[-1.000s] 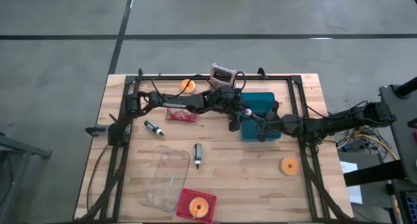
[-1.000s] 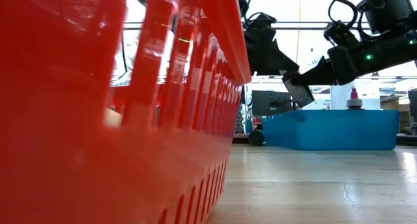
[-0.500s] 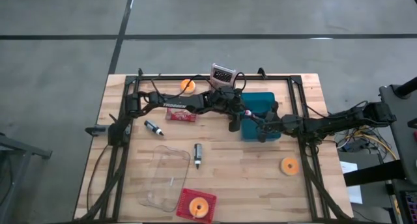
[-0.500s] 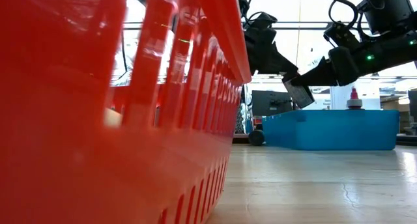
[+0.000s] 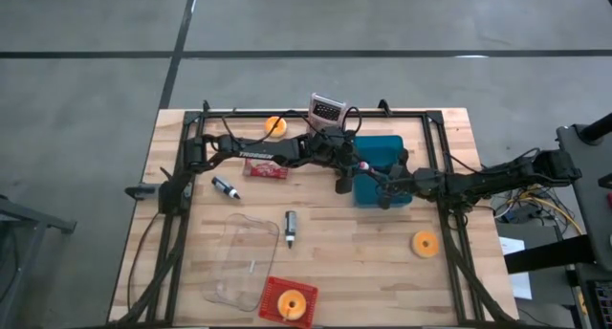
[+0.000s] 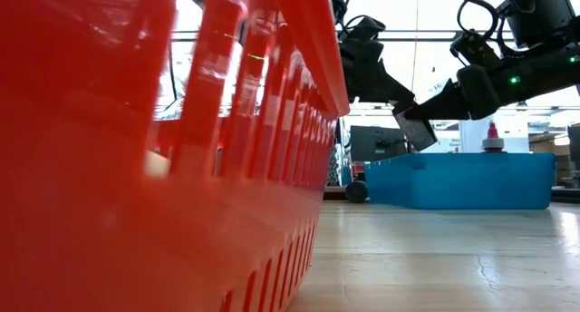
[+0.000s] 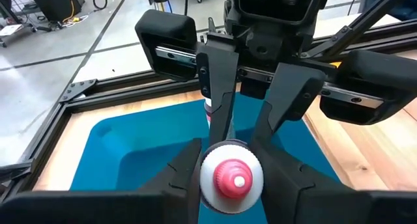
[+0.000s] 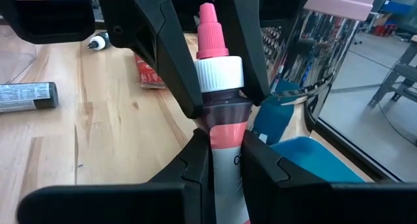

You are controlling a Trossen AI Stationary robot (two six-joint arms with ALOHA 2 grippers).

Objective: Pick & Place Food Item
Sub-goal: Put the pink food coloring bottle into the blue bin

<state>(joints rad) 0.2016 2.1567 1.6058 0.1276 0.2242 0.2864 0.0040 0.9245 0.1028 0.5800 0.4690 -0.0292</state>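
Reading the table from left to right in the high view, several items lie untouched on the wooden table (image 5: 191,272): a small dark tube (image 5: 226,187), a red packet (image 5: 265,168), a clear tray (image 5: 246,260), a second dark tube (image 5: 290,226), and a red basket (image 5: 288,301) at the near edge holding an orange ring.

At centre, the left gripper (image 5: 344,179) reaches to the left edge of the blue bin (image 5: 382,147). Its wrist view shows both fingers closed against the white collar of the pink-capped bottle (image 7: 231,177), one on each side.

The right gripper (image 8: 225,142) meets it from the opposite side. Its fingers clamp the bottle's body just below the collar, holding it tilted above the bin's edge.

Further right, an orange ring (image 5: 425,242) lies alone on the table.

Status: the bottle is lifted and gripped by both arms at once, which I judge to be a handover in progress. Which arm gives and which receives cannot be determined. Remaining: one gripper must release, and the bottle must be placed; no placement is complete.
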